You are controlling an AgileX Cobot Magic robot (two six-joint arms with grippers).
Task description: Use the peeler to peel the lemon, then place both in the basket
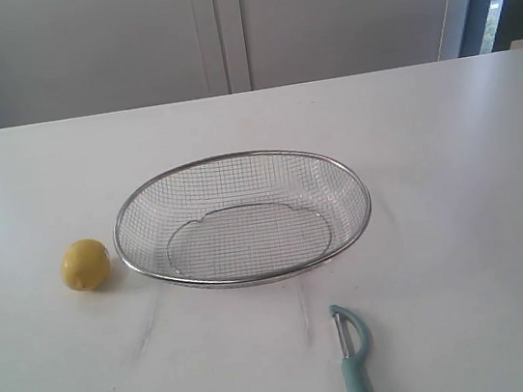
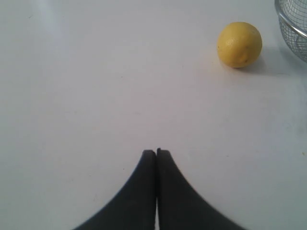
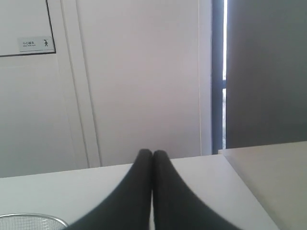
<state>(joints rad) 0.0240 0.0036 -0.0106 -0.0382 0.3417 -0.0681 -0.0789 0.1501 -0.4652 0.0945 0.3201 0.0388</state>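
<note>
As the left wrist camera shows, my left hand (image 2: 156,152) is fully closed: its two black fingers (image 2: 139,191) press together along their length and grip nothing. It points across the white desk (image 2: 96,86).

My right hand (image 3: 152,153) is in the same condition, fingers pressed together and holding nothing. It points over the far edge of the desk toward a pale wall panel (image 3: 144,72) and a dark window frame (image 3: 218,76).

Positions of the task items, exterior view:

1. The small round yellow lemon (image 1: 86,264) rests on the desk left of centre in the frame. It lies just beside the left end of the basket and does not touch the rim. Its visible skin is whole. The left wrist camera shows it ahead of my closed left hand and well apart from it.
2. The wide, shallow oval basket of silver wire mesh (image 1: 367,203) stands open side up at the centre of the frame.
3. The slim peeler with pale teal-green handle, curved teal head and narrow metal blade (image 1: 355,358) lies flat on the desk at the lower edge of the frame, right of centre. Its head points toward the basket, clear of the rim. The lower edge cuts off the handle.

Lemon and peeler both lie outside the basket.
</note>
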